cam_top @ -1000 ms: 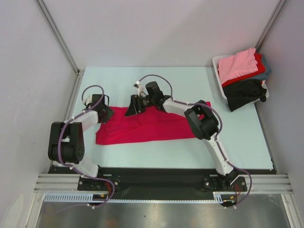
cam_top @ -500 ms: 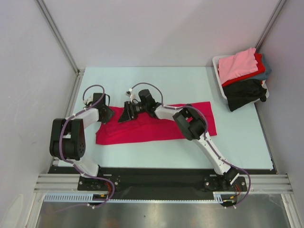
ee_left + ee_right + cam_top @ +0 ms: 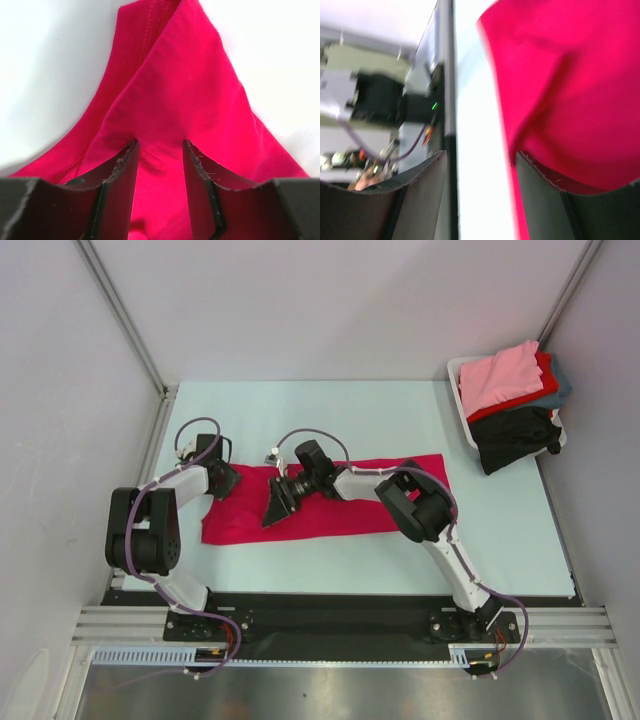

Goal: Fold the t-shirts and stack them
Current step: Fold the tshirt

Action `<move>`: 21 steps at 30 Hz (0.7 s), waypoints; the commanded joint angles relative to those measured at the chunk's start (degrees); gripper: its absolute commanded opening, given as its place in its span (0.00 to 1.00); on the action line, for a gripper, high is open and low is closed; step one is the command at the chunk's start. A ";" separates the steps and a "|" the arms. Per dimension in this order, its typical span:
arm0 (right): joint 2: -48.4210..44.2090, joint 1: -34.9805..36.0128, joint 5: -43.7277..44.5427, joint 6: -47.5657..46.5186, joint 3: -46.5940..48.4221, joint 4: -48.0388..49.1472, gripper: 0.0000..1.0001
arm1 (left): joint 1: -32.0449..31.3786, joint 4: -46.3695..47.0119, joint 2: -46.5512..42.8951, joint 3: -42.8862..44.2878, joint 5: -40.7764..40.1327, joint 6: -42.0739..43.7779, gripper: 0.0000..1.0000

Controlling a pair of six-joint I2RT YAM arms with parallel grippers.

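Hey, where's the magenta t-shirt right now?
In the top view the magenta t-shirt lies spread across the middle of the table, its left end under the left gripper, the right gripper above its left half.

Left pincer (image 3: 160,150) part open, right pincer (image 3: 481,155) spread (low)

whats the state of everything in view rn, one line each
crimson t-shirt, lying in a long band, left end under the left gripper
left gripper, part open, over the crimson t-shirt
right gripper, open, over the shirt
light pink t-shirt, folded, top of the pile in the basket
black t-shirt, spilling over the basket's near rim
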 commanded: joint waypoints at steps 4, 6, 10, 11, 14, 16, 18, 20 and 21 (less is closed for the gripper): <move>-13.22 3.00 -9.22 -5.86 -11.46 -3.23 0.64 | 0.11 -1.37 0.10 1.38 -1.60 0.18 0.46; -17.53 2.74 -8.97 -5.24 -16.11 -0.50 0.65 | 0.11 -1.46 -0.16 1.39 -1.51 0.45 0.46; -20.97 1.43 -4.67 -4.19 -17.72 -0.85 0.65 | 0.11 -1.19 -1.13 0.95 -1.33 0.80 0.46; -20.89 0.90 -1.35 -3.49 -16.93 -0.85 0.65 | 0.11 -1.02 -1.66 0.77 -0.98 0.97 0.46; -19.49 0.19 4.20 -2.35 -14.74 -1.55 0.64 | 0.11 -1.02 -2.80 0.33 -0.37 1.33 0.46; -16.59 0.01 8.51 -1.38 -11.93 -2.07 0.63 | -0.07 -0.93 -4.46 -0.02 0.25 1.76 0.46; -12.83 0.27 12.11 -0.59 -9.82 -2.60 0.63 | -0.07 -0.84 -5.61 -0.72 0.08 1.86 0.46; -10.35 0.45 13.62 1.43 -6.66 -2.35 0.61 | -0.15 -0.75 -6.58 -1.16 -0.10 1.77 0.46; -9.30 0.63 14.23 2.31 -5.86 -1.56 0.61 | -0.07 -0.75 -6.67 -1.16 -0.10 1.77 0.46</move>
